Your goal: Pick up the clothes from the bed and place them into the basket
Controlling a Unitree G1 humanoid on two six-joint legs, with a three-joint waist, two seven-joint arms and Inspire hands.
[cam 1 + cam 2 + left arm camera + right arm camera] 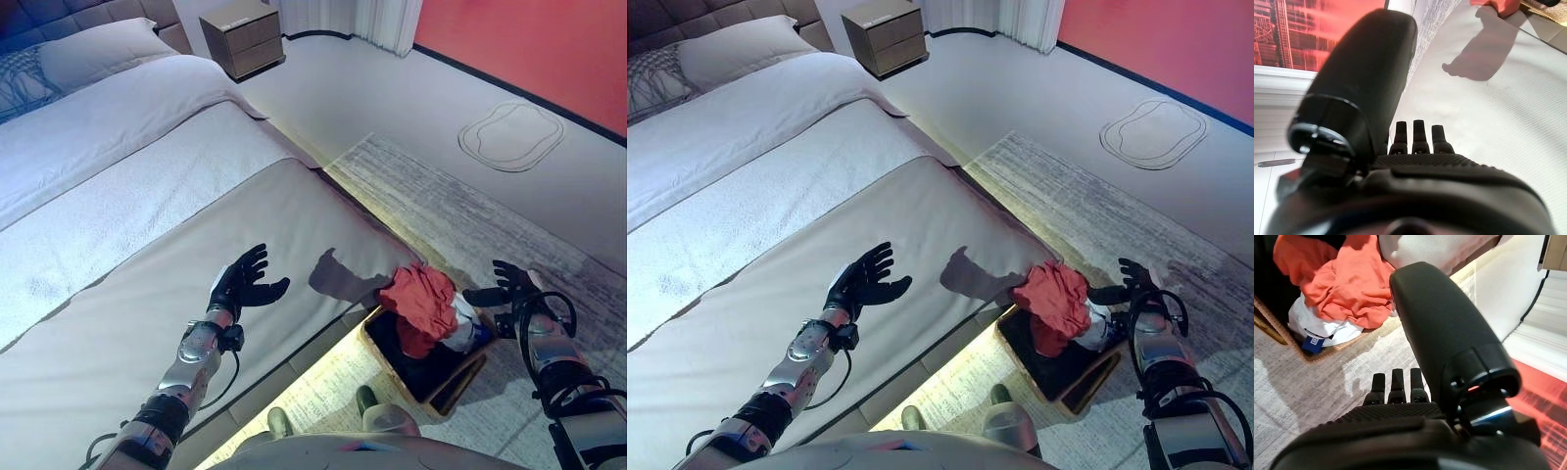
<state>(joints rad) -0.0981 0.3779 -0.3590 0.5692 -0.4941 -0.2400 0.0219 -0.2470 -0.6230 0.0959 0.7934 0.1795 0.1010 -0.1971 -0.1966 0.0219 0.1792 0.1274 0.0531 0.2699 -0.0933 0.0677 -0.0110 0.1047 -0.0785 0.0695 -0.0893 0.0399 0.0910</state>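
Note:
A red garment (421,304) lies heaped on top of a white garment (460,328) in the dark-lined wooden basket (446,377) on the rug beside the bed. The red cloth also shows in the right wrist view (1347,284). My left hand (240,279) is open and empty above the grey bedspread (127,323), well left of the basket. My right hand (509,284) is open and empty just to the right of the basket, level with the clothes. In the wrist views the fingers of both hands (1418,134) (1396,384) are straight.
The bed's foot edge (343,313) runs diagonally next to the basket. A pillow (93,49) lies at the bed's head. A wooden nightstand (245,34) stands beyond the bed. A patterned rug (470,215) covers the floor. A red wall (529,39) rises at the back right.

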